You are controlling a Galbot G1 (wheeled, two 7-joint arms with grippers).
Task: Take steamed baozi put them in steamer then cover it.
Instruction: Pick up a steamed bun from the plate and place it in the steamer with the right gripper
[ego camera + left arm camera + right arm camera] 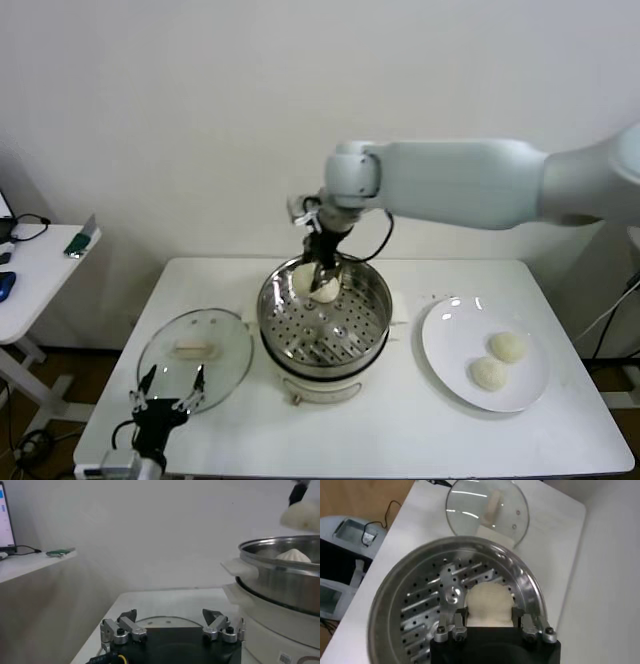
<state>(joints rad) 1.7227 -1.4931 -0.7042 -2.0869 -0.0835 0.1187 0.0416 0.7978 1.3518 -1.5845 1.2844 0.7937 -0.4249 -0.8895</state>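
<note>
My right claw (pixel 490 625) grips a round cream-white dough bun (pixel 489 606) above the shiny perforated steel steamer (pixel 325 318), hiding its underside. Left claw (pixel 172 628) waits open (fingers spread) beside the clear glass lid (pixel 195 357) on the white counter (pixel 400 430); two buns (pixel 498 360) sit on the white plate (pixel 450 340).

White plate (pixel 440 345) right on white table (pixel 400 430); side desk (pixel 30 270) far left.

You had one cream-white baozi (pixel 322 284) held above the shiny perforated steamer (pixel 325 318), another against its far wall, two (pixel 498 360) close together at right; the glass cover (pixel 195 355) lay flat beside its left
</note>
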